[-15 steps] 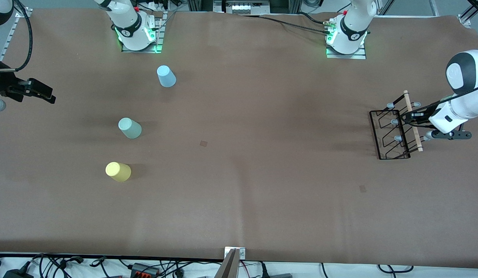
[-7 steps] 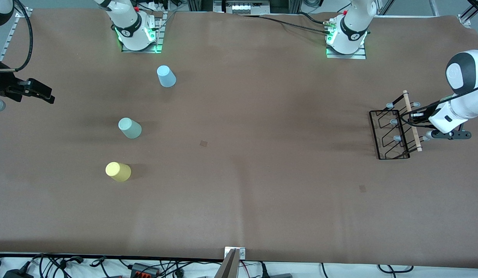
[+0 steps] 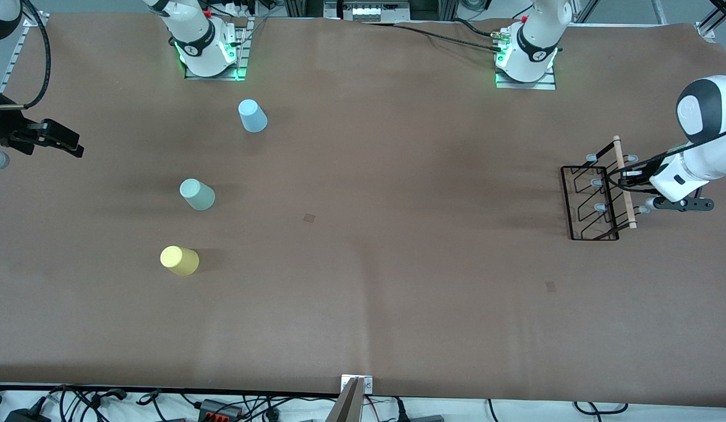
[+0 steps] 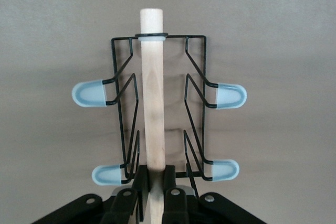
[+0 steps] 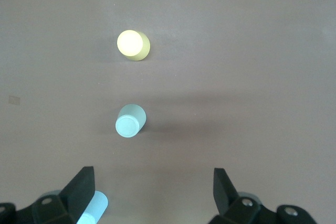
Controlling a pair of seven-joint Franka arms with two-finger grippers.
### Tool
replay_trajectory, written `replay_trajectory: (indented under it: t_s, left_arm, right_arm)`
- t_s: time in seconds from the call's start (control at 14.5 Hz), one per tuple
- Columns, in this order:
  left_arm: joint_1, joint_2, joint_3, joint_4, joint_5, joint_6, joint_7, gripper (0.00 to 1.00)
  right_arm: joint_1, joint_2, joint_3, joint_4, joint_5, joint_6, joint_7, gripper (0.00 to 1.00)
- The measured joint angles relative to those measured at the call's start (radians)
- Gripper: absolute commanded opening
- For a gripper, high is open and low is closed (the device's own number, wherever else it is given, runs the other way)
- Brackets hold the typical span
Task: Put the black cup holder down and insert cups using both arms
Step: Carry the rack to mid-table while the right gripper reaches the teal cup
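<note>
plainly, we see the brown table [image 3: 363, 293] filling most of the front view, with cables along its near edge. the black cup holder [image 3: 597, 202] stands toward the left arm's end of the table, its wooden bar [image 4: 152, 98] running along the top. the left gripper [image 4: 153, 183] is clamped on that bar near its middle, fingers [image 4: 140, 179] pressed to either side of the wood, grey-tipped pegs [image 4: 92, 94] sticking out on both sides. the right gripper [image 3: 61, 140] waits over the table's edge at the right arm's end, its jaws spread wide apart with nothing between them. the three cups stand upside down toward that end, well apart from the holder: the light blue cup [image 3: 252, 115] farthest from the front camera, the pale green cup [image 3: 197, 194] nearer, the yellow cup [image 3: 179, 260] nearest.
</note>
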Motion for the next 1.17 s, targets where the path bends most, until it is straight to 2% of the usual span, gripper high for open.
replay_trajectory:
  t_s: [0.21,0.55,0.83,0.96,1.17]
  left_arm:
    - [-0.001,-0.006,-0.037,0.072,-0.02,-0.122,-0.029,0.01]
    - [-0.008,-0.015,-0.175,0.257,-0.027,-0.318,-0.173,0.01]
    - [-0.027,-0.012,-0.309,0.328,-0.049,-0.349,-0.269,0.01]
    - [-0.051,-0.004,-0.374,0.346,-0.049,-0.358,-0.333,0.01]
    - [-0.13,0.026,-0.426,0.373,-0.052,-0.36,-0.502,0.0]
  right_arm:
    - [0.004,0.012,0.006,-0.022,0.0,0.007,0.0,1.0]
    - [0.036,0.057,0.011,-0.06,0.0,0.047,0.0,1.0]
    - [0.051,0.086,0.013,-0.133,0.0,0.064,0.011,1.0]
    - [0.082,0.12,0.013,-0.162,0.0,0.07,0.085,1.0]
    - [0.147,0.199,0.015,-0.175,0.0,0.094,0.168,1.0]
